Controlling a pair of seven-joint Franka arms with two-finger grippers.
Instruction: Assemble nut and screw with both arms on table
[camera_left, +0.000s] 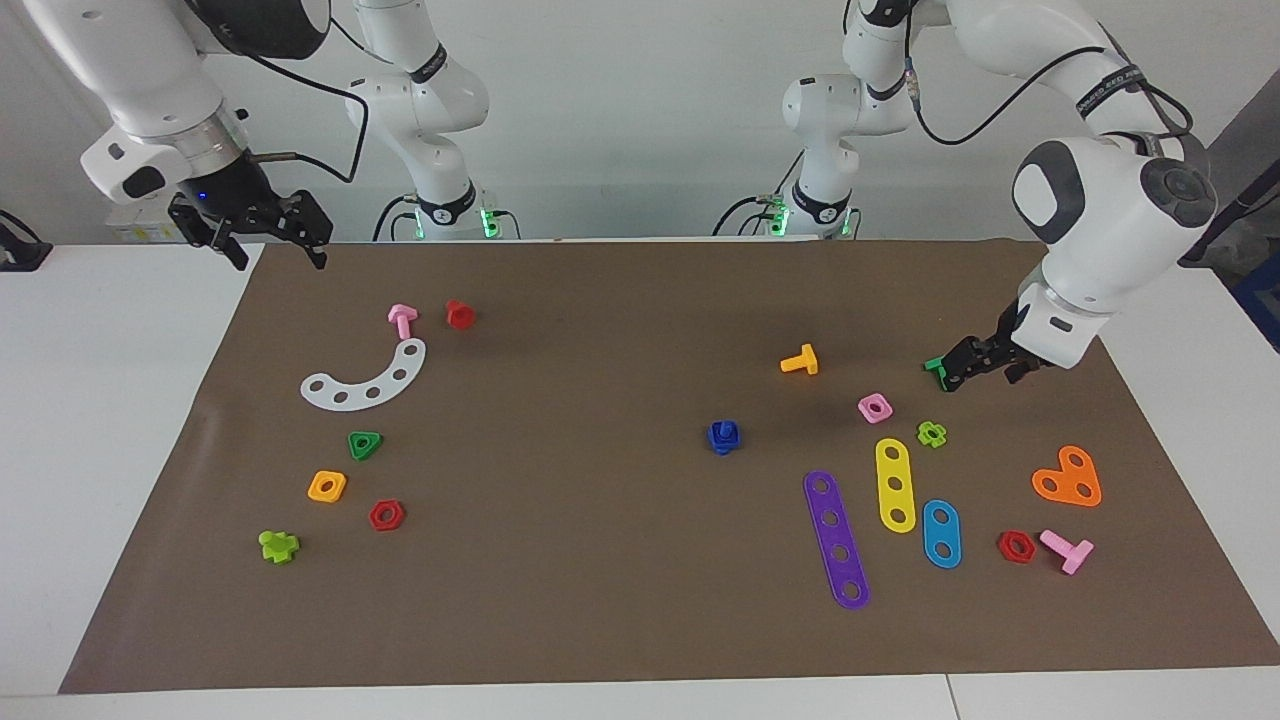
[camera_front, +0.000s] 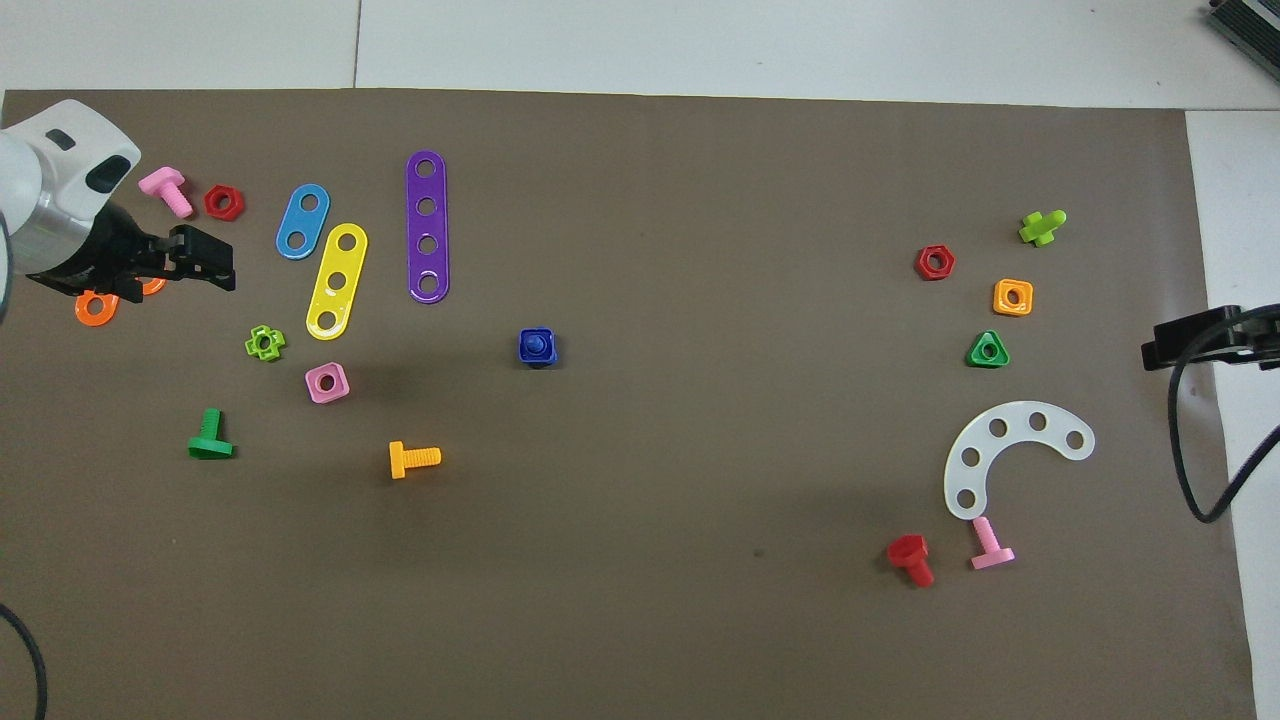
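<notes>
The screw (camera_left: 723, 434) stands in the nut (camera_left: 722, 445) mid-worktop (camera_left: 600, 600), left gripper (camera_left: 985, 362) spread above its end of the mat, right gripper (camera_left: 268, 238) spread, waiting.

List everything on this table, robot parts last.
nut and screw: one each, dark blue, joined, mid-mat
straight strips: three; purple, yellow, blue; left arm's end
angled plate: one, orange, left arm's end
curved strip: one, white, right arm's end
bolts: six; pink, green, orange at left arm's end; pink, red, light green at right arm's end
loose nuts: six; red, pink, light green at left arm's end; red, orange, green at right arm's end
mat: one, brown, on white table
left hand: black, open, empty, raised over left arm's end
right hand: black, open, waiting over the table's edge, right arm's end
</notes>
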